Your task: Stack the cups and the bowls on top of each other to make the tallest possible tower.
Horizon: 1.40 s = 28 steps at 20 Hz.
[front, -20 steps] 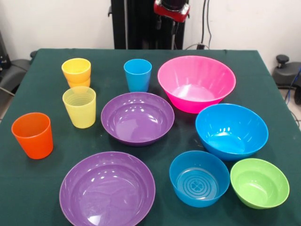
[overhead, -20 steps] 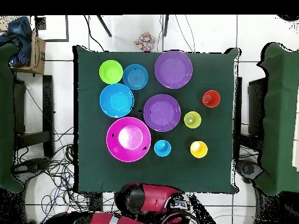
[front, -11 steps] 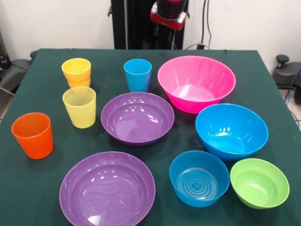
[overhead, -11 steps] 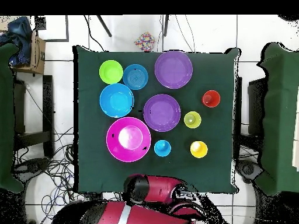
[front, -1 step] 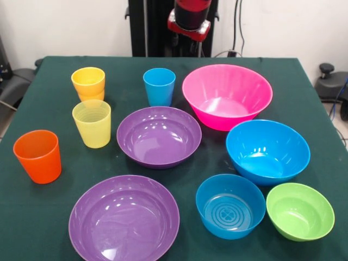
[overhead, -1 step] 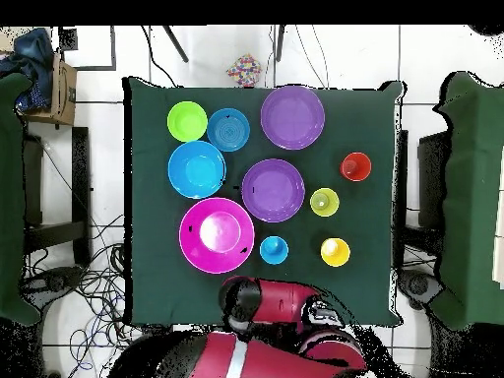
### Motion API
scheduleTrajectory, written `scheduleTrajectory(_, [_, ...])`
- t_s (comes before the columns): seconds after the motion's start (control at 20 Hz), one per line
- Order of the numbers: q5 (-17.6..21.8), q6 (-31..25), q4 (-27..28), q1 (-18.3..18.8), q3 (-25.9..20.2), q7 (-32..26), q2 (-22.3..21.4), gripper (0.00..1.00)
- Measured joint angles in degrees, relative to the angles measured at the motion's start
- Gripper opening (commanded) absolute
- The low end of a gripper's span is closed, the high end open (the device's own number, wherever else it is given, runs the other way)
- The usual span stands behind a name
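At the bottom of the front view, nearest the camera, a wide shallow purple bowl [front, -1 step: 124,219] sat left of centre on the green tabletop [front, -1 step: 304,87]. To its right stood the small blue bowl [front, -1 step: 230,205], and the small green bowl [front, -1 step: 299,211] sat just beside that in the lower right corner. All three were upright and empty.

Further up, the orange cup [front, -1 step: 38,156] stood alone near the left edge. In the middle of the frame the second purple bowl [front, -1 step: 159,136] sat level with the big blue bowl [front, -1 step: 267,151] at the right. The ribbed pale yellow cup [front, -1 step: 92,123] stood just left of that second purple bowl.

Beyond these, toward the top of the tabletop, the big pink bowl [front, -1 step: 227,96] sat right of centre, with the light blue cup [front, -1 step: 159,86] close on its left. The amber-yellow cup [front, -1 step: 88,83] stood at the upper left. Nothing was stacked, and every piece rested open side up.

At the top edge of the frame, behind the tabletop, the red and black arm [front, -1 step: 189,19] hung above the far rim between the light blue cup and the pink bowl. In the overhead view the arm lay at the bottom of the frame, just past the tabletop's edge. Whether the claw was wide or narrow could not be told.
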<state>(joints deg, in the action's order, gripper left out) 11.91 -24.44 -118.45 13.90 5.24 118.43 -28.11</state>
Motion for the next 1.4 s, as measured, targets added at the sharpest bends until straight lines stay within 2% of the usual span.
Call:
scheduleTrajectory(0.35, [5.1,-0.4,2.3,0.0,-0.2,0.0,-1.1,1.0])
scheduleTrajectory(0.55, [10.6,2.4,3.4,-0.5,-0.2,0.0,-3.6,1.0])
scheduleTrajectory(0.65, [12.0,3.6,3.7,-0.8,0.0,0.0,-4.2,1.0])
scheduleTrajectory(0.9, [17.3,10.3,4.7,-4.3,2.7,0.0,-6.8,1.0])
scheduleTrajectory(1.05, [20.9,16.6,5.6,-8.5,5.7,0.0,-8.2,1.0])
scheduleTrajectory(1.4, [24.5,25.0,6.9,-10.4,7.0,0.0,-10.0,1.0])
